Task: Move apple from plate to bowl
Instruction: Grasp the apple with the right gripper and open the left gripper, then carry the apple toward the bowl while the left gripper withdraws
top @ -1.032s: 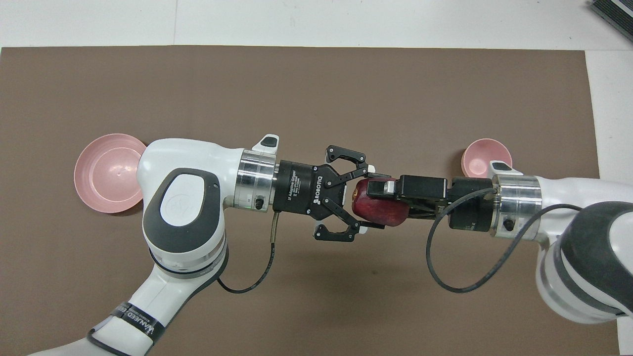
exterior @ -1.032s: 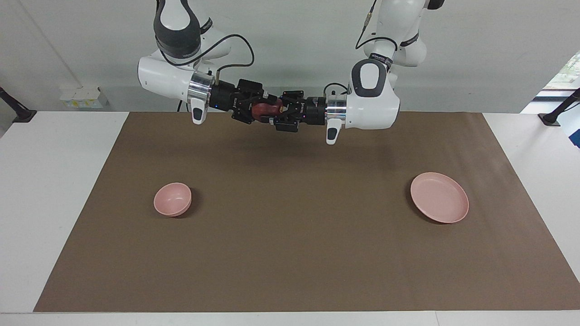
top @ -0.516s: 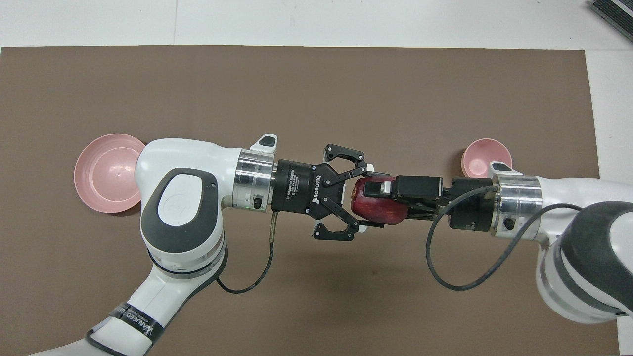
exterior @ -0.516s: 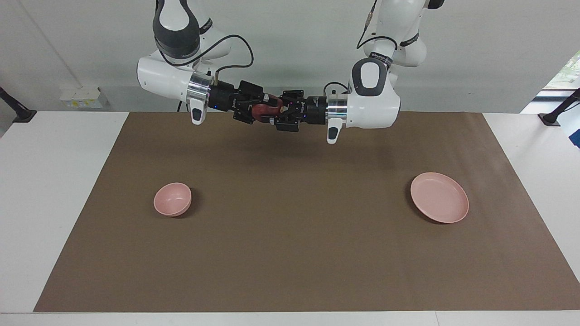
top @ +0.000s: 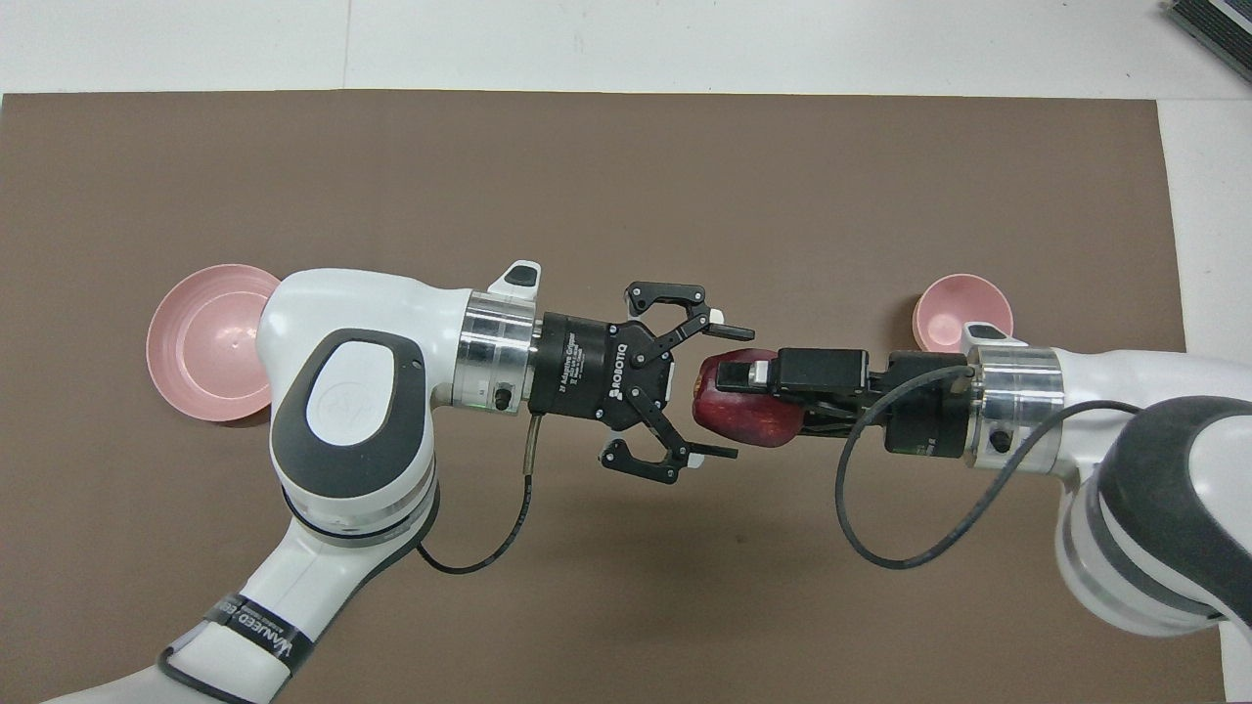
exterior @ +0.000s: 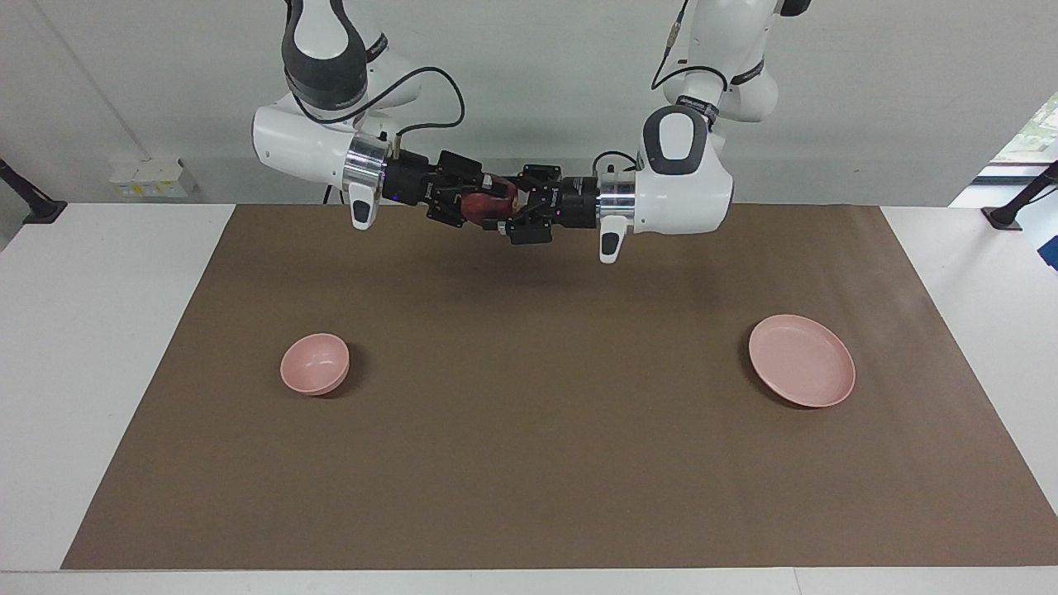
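A white table is carrying a brown mat covering most of its top, with a pink bowl lying on the mat toward the right arm's end and a pink plate lying toward the left arm's end.

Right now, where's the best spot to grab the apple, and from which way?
Grab it across its round middle, the widest part, so it cannot roll out. The right claw does just that: shut on the apple, one finger on top and one underneath, coming in level from the right arm's end. The left claw stands open around its sides.
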